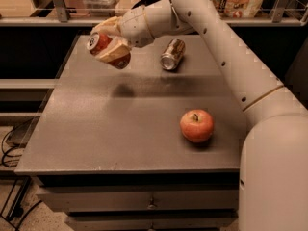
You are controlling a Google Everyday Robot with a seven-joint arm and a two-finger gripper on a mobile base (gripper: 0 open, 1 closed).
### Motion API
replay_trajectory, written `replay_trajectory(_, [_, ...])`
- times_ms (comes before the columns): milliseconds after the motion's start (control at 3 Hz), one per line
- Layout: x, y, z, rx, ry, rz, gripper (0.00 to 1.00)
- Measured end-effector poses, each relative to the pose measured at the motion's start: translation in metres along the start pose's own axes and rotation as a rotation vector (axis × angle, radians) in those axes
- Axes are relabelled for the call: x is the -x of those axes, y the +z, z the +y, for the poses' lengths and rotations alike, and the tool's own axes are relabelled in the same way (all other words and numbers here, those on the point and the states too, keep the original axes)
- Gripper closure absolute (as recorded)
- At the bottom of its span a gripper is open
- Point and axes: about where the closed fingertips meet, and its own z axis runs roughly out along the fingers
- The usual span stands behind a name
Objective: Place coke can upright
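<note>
My gripper (107, 44) is above the far left part of the grey table (125, 129). It is shut on the coke can (102, 47), a red-orange can with silver ends. The can is held tilted, its silver top toward the upper left, well above the table; its shadow lies on the surface below. The cream fingers (111, 52) wrap over the can's middle and hide part of it.
A brownish-gold metallic can (172, 54) lies on its side at the back middle of the table. A red apple (197, 125) sits at the front right. My arm crosses over the back right. A shelf with goods runs behind the table.
</note>
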Motion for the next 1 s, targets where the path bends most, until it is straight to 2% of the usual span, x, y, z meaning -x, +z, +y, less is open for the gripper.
replay_trajectory(333, [0.008,-0.013,0.009,0.022,0.024,-0.008,1.00])
replay_trajectory(667, [0.012,-0.023,0.023,0.039,0.071,0.016,1.00])
replay_trajectory(1000, [0.009,-0.028,0.039,0.057,0.133,0.075,1.00])
